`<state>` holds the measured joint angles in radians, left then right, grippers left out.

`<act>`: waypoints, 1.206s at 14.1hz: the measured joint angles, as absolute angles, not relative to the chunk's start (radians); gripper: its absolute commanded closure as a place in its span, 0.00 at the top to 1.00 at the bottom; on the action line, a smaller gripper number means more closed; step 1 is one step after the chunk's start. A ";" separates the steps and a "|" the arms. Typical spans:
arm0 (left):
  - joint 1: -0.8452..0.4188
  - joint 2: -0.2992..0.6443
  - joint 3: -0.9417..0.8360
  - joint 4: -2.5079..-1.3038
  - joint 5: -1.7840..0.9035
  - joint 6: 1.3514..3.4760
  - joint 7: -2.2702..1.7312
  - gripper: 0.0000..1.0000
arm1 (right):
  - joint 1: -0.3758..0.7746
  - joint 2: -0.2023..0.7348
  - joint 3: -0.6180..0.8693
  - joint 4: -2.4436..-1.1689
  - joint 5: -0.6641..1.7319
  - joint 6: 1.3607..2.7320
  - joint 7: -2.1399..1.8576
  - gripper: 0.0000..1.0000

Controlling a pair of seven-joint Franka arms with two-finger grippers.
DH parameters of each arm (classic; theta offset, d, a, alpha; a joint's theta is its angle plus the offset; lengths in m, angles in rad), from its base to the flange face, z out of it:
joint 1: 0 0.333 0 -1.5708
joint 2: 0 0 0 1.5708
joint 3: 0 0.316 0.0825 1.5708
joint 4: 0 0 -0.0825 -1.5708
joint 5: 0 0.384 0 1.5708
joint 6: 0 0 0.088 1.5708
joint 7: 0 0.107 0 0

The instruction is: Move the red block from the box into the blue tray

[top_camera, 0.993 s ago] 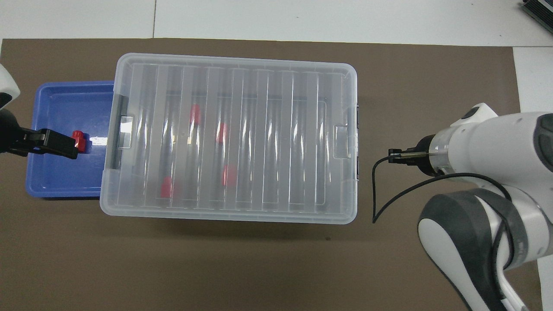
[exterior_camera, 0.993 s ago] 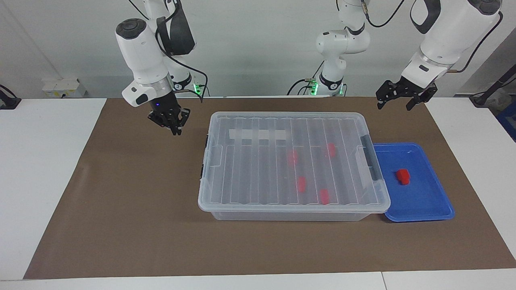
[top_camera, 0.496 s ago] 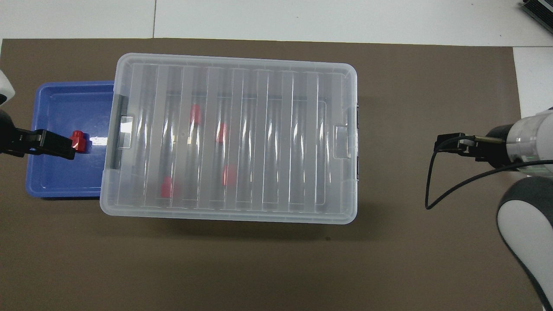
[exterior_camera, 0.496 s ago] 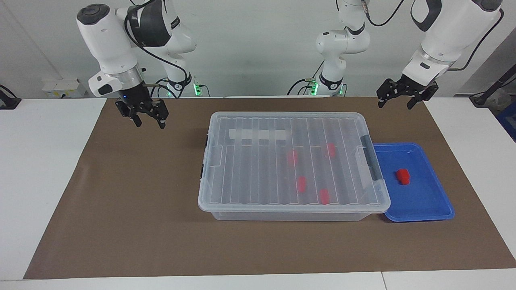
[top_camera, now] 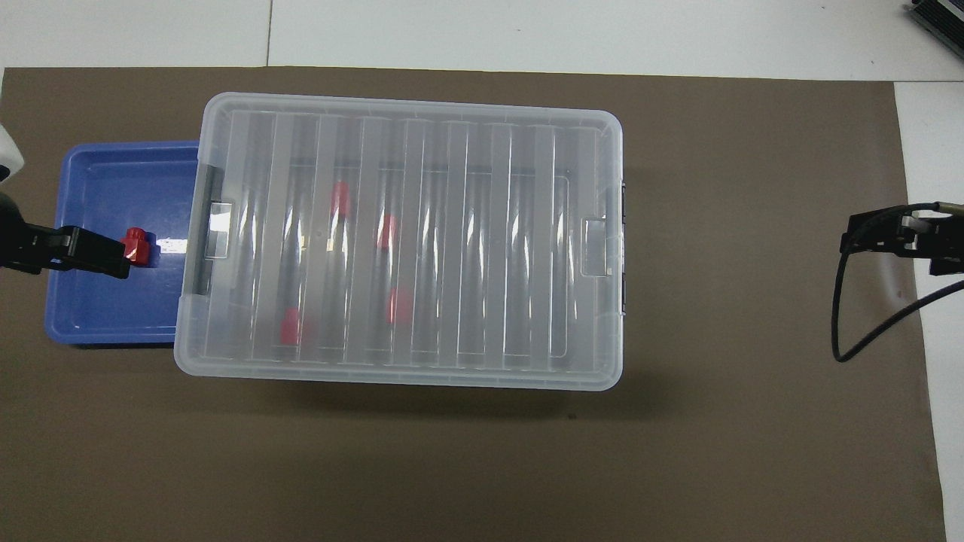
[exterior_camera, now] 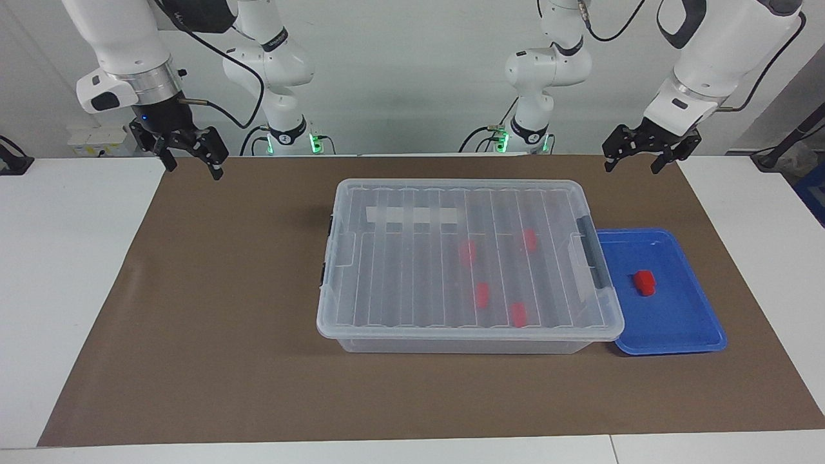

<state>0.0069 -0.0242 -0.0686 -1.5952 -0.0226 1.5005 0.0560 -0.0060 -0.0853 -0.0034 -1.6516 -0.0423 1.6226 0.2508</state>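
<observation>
Up over the mat's edge at its own end of the table (exterior_camera: pixel 77 290), right gripper (exterior_camera: pixel 191 154) has swung away from the box (exterior_camera: pixel 470 258); jaws now spread, empty. Left gripper (exterior_camera: pixel 648 154) waits, jaws wide, empty. Lid shut, four blocks inside. Red block (exterior_camera: pixel 644 282) lies in blue tray (exterior_camera: pixel 693 322): placement looks done.
</observation>
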 measured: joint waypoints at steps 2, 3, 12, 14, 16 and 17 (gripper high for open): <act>0.007 -0.024 -0.069 -1.595 -0.023 1.500 0.056 1.00 | -0.005 -0.054 0.002 -1.586 -0.052 1.578 0.251 1.00; 0.007 -0.024 -0.069 -1.595 -0.023 1.500 0.056 1.00 | -0.005 -0.040 0.005 -1.561 -0.052 1.564 0.251 1.00; 0.007 -0.024 -0.069 -1.595 -0.023 1.500 0.056 1.00 | -0.005 -0.002 0.006 -1.548 -0.045 1.563 0.222 1.00; 0.007 -0.024 -0.069 -1.595 -0.023 1.500 0.056 1.00 | -0.004 -0.002 0.006 -1.557 -0.045 1.565 0.220 1.00; 0.007 -0.024 -0.069 -1.595 -0.023 1.500 0.056 1.00 | -0.004 -0.002 0.006 -1.562 -0.045 1.565 0.212 1.00; 0.007 -0.024 -0.069 -1.595 -0.023 1.500 0.056 1.00 | -0.004 -0.002 0.006 -1.564 -0.045 1.565 0.208 1.00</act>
